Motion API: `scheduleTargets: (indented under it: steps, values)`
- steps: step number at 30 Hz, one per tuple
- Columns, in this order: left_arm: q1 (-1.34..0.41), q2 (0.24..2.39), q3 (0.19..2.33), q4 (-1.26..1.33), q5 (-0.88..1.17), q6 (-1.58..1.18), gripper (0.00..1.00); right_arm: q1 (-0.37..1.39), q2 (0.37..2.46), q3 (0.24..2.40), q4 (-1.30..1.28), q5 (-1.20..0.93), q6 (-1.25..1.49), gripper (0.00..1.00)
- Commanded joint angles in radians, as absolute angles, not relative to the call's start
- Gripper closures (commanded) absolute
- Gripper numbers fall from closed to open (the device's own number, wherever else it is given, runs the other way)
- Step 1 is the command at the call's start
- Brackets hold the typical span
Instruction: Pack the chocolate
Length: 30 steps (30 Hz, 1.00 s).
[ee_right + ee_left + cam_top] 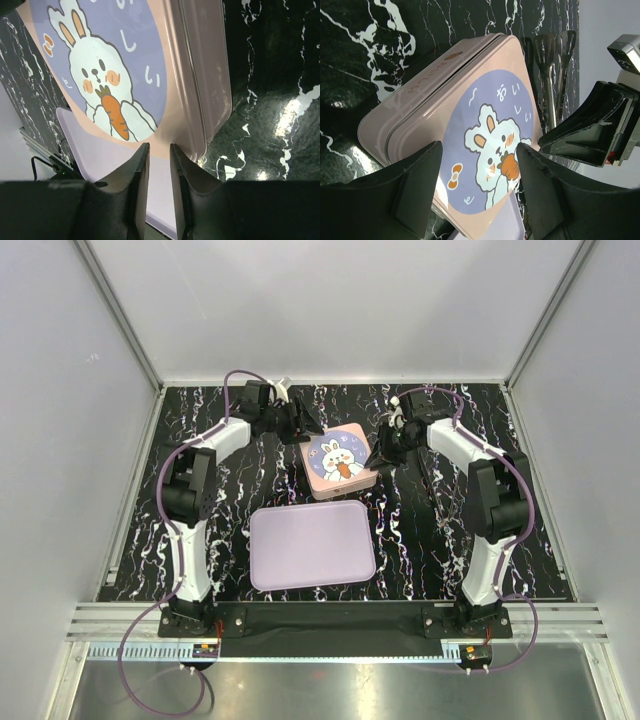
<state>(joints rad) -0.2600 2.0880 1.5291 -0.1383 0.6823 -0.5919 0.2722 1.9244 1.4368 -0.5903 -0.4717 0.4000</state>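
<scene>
We look down on a glossy black desk (420, 540) veined with white like marble. Toward the far edge, left of centre, the left gripper (303, 426) hangs with its dull black fingers (415, 185) spread wide, holding nothing, its tips just beside the tin's far-left side. The tin (340, 460) sits at mid-desk nearer the far edge, turned a little askew: a square box of smooth pink metal with rounded corners, its lid shut. The lid bears a lavender disc with a white rabbit holding an orange carrot. Just beside the tin's near corner, toward the near edge, lies the tray (310, 545), a flat lavender rectangle with rounded corners, a low rim and a matte face. In the left wrist view, slim shiny metal tongs (552, 85) lie on the desk past the tin. On the tin's right side the right gripper (380, 454) has its wedge-shaped fingers (135, 180) drawn nearly together with only a slit between them, and the tips meet the lid's edge. The chocolate shows in no view, so we cannot tell where it lies relative to either gripper.
</scene>
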Motion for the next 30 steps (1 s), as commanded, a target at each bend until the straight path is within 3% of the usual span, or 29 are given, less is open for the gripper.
scheduleTargets:
  steps: [1,11,15,30]
  values:
    - [-0.261,2.125,1.559,-0.114,0.673,-0.569,0.32,0.270,1.950,1.433,-0.561,-0.422,0.384,0.70]
    - [-0.261,2.152,1.578,-0.146,0.640,-0.537,0.32,0.272,1.956,1.402,-0.548,-0.361,0.374,0.71]
    - [-0.261,2.155,1.575,-0.158,0.609,-0.526,0.32,0.271,1.942,1.396,-0.549,-0.334,0.368,0.78]
    - [-0.261,2.214,1.652,-0.213,0.555,-0.500,0.32,0.272,2.020,1.474,-0.525,-0.359,0.357,0.79]
